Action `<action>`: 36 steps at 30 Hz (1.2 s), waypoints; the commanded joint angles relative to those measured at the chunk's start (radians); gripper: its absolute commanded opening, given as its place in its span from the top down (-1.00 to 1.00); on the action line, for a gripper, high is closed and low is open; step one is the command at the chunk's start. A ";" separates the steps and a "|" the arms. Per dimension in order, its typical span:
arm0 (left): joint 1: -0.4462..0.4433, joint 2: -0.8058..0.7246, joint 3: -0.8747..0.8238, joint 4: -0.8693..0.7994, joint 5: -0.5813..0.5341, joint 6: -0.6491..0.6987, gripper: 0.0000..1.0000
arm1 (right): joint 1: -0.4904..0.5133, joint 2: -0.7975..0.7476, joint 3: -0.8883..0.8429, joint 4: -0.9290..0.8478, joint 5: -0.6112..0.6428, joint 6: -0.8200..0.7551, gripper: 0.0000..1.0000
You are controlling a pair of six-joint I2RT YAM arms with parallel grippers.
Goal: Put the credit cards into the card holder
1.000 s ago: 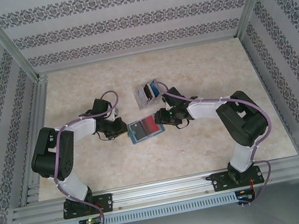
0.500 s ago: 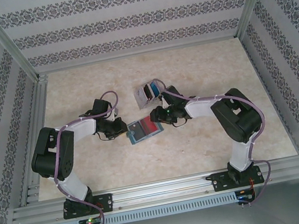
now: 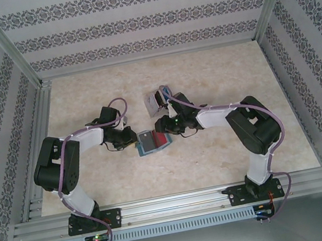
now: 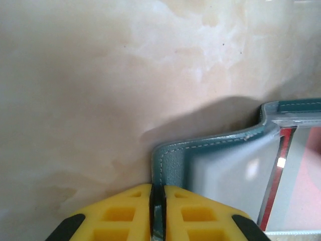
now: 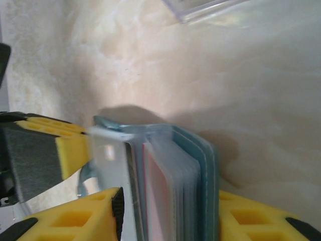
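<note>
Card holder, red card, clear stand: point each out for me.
card holder (image 4: 215, 150), left wrist view, teal stitched cover
red card (image 5: 163, 196), right wrist view, face between clear sleeves
clear stand (image 3: 149, 105), top external view, pale left wall

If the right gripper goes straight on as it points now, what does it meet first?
The card holder, which stands between its jaws; beyond it probably the table, though depth is unclear.

The teal card holder (image 4: 210, 150) has pale stitching and pale pockets over a red credit card (image 4: 303, 193), the counter (image 4: 75, 75) is cream marble-patterned, the left hand (image 4: 157, 196) and right hand (image 5: 168, 216) have yellow fingers, and the walls (image 3: 144, 23) carry dark floral bands.
</note>
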 commanded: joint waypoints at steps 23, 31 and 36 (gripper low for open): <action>-0.017 -0.039 0.024 -0.016 0.028 0.001 0.68 | 0.050 -0.022 0.076 -0.010 -0.050 0.004 0.08; -0.017 -0.165 0.046 -0.084 0.006 0.029 0.53 | 0.043 -0.027 0.067 -0.020 -0.035 0.000 0.08; -0.017 -0.165 0.037 -0.100 0.007 0.041 0.50 | 0.046 -0.038 0.072 -0.023 -0.042 -0.005 0.06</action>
